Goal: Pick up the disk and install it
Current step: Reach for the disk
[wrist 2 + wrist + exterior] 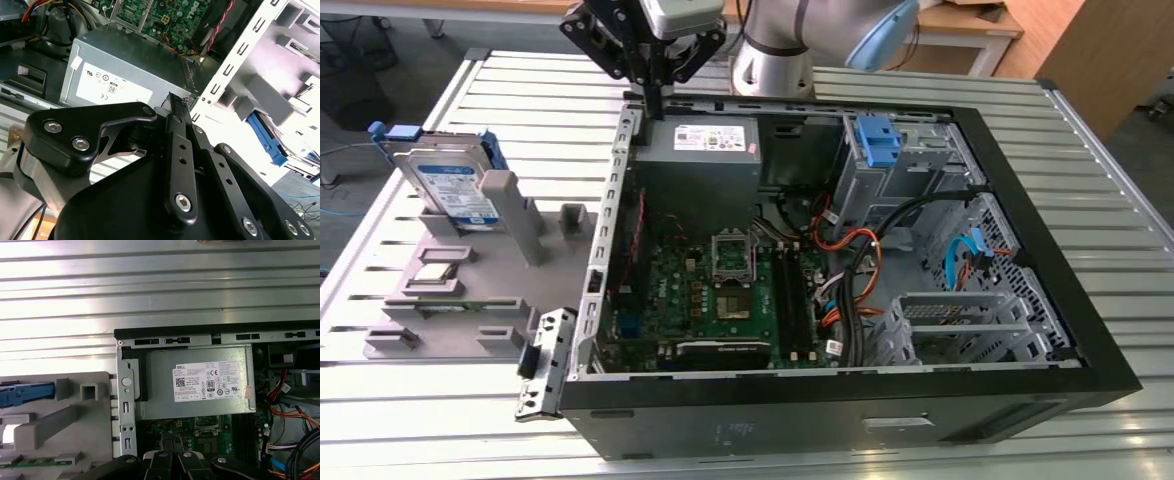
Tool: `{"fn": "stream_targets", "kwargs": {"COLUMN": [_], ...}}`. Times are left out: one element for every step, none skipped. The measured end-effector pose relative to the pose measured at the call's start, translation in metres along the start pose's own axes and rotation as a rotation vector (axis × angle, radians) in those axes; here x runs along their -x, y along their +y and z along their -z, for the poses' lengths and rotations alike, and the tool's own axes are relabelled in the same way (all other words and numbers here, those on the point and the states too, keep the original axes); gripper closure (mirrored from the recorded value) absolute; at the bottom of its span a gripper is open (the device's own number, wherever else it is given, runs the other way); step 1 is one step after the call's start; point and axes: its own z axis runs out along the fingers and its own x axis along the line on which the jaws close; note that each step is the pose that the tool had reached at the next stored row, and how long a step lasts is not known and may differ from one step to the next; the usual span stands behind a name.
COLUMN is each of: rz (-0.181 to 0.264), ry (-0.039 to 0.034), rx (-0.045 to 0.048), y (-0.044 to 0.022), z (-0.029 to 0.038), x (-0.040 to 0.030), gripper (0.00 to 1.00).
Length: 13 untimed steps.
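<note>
The disk (450, 183), a silver drive with a blue-and-white label in a blue caddy, stands on edge in a grey holder (454, 290) at the exterior view's left, beside the open computer case (1067, 330). The caddy's blue edge shows in both wrist views (22, 393) (265, 136). My gripper (650, 98) hangs over the case's far left corner, above the power supply, well to the right of the disk. Its black fingers (176, 112) are pressed together with nothing between them, and in the first wrist view the gripper (172, 460) looks straight down on that corner.
A grey power supply (700, 150) with a white label fills the case's far left corner. A bare blue bracket (874, 138) sits in the drive bay at the far right, with cables and the motherboard (720, 295) below. The slatted metal table (427, 420) surrounds everything.
</note>
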Motion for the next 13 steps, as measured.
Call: {"fn": "stream_targets", "kwargs": {"rz": [0.0, 0.0, 0.0, 0.0, 0.0, 0.0, 0.0, 0.0, 0.0, 0.0, 0.0, 0.0, 0.0], "ry": [-0.0001, -0.0001, -0.0001, 0.0, 0.0, 0.0, 0.0, 0.0, -0.0001, -0.0001, 0.0, 0.0, 0.0], "rx": [0.0001, 0.0001, 0.0, 0.0, 0.0, 0.0001, 0.0, 0.0, 0.0001, 0.0001, 0.0001, 0.0, 0.0], "y": [-0.0001, -0.0001, -0.0001, -0.0001, -0.0001, -0.0002, -0.0002, -0.0002, -0.0002, -0.0003, -0.0003, -0.0003, -0.0003], "z": [0.0, 0.0, 0.0, 0.0, 0.0, 0.0, 0.0001, 0.0, 0.0001, 0.0, 0.0001, 0.0001, 0.0001], "x": [-0.0012, -0.0017, -0.0018, -0.0018, -0.0019, -0.0021, -0.0024, -0.0028, -0.0031, -0.0034, -0.0035, -0.0036, -0.004], "gripper": [0.9, 0.9, 0.9, 0.9, 0.9, 0.9, 0.9, 0.9, 0.9, 0.9, 0.9, 0.9, 0.9]}}
